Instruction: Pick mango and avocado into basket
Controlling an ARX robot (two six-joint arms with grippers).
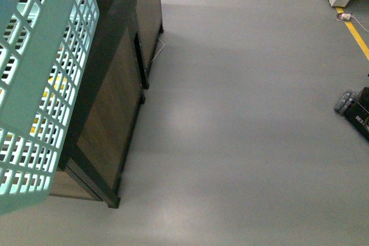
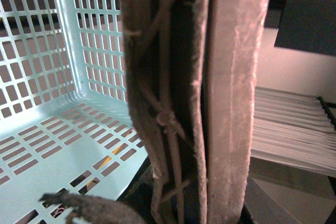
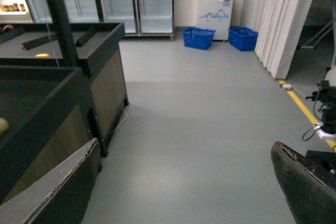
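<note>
My left jaws are pressed nearly together, and I judge they're gripping the basket, which hangs tilted at my left. What shows of its bottom is bare: no mango, no avocado inside. My right jaws gape wide, holding nothing. A small yellow thing lies on the far tabletop. It may be the mango, but it's too small to tell. There's no avocado in sight. Both picks are left to do, I reckon.
</note>
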